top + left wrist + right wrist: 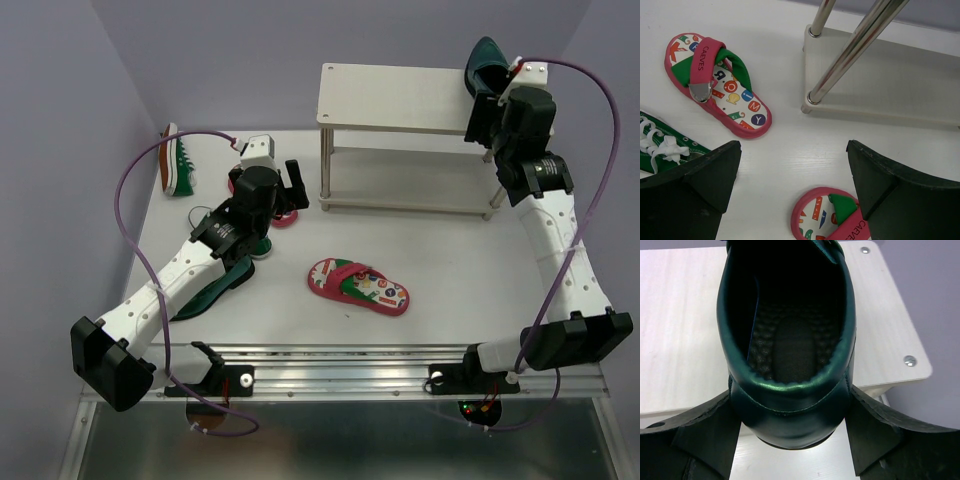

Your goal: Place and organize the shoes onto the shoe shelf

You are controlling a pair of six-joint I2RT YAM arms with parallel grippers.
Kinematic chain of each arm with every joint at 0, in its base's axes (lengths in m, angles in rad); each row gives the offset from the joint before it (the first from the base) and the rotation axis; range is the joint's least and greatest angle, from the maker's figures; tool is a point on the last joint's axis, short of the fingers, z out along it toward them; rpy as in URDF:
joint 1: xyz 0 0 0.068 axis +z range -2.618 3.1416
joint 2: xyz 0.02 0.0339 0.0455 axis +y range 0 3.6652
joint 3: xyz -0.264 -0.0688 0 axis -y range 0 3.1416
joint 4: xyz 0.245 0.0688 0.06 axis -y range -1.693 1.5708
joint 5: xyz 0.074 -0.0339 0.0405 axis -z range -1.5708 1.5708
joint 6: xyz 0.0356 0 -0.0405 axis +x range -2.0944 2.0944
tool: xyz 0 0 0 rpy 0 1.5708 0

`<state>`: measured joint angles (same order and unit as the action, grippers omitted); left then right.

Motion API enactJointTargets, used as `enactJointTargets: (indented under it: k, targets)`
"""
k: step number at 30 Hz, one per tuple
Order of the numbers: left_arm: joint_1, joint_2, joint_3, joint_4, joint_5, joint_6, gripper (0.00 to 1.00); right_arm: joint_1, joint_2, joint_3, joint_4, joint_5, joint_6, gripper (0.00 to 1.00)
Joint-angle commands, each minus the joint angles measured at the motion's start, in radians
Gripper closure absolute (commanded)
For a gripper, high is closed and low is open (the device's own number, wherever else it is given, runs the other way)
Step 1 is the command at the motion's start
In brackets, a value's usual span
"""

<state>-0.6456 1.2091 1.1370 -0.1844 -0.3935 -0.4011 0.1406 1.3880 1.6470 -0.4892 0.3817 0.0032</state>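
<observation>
The strap of one red flip-flop reads CAEVES, and its insole is dotted with coloured letters (K, M and Y are legible). The same word shows on the strap of a second flip-flop, which lies on the table beneath the left gripper. That gripper's fingers stand wide apart, near a leg of the shoe shelf. At the top board's right end, the right gripper flanks a teal loafer at the heel. It clamps the shoe.

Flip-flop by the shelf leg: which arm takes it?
Left. The left gripper hovers open over that flip-flop; the right gripper is up at the shelf top, fingers flanking the teal loafer.
</observation>
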Motion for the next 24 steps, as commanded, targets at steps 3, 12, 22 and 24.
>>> enactJointTargets:
  k: [3, 12, 22, 24]
  targets:
    - [0.003, -0.029, 0.001, 0.022, -0.018, 0.015, 0.01, -0.114, -0.052, 0.034, 0.080, -0.010, -0.043, 0.61]
    - [0.003, -0.020, 0.004, 0.022, -0.016, 0.008, 0.01, -0.249, -0.055, 0.037, 0.081, -0.197, -0.071, 0.62]
    - [0.003, -0.002, 0.014, 0.023, -0.022, 0.008, 0.01, -0.269, -0.052, 0.010, 0.081, -0.253, -0.100, 0.60]
    - [0.003, 0.004, 0.017, 0.023, -0.025, 0.011, 0.01, -0.279, -0.052, 0.004, 0.081, -0.267, -0.101, 0.59]
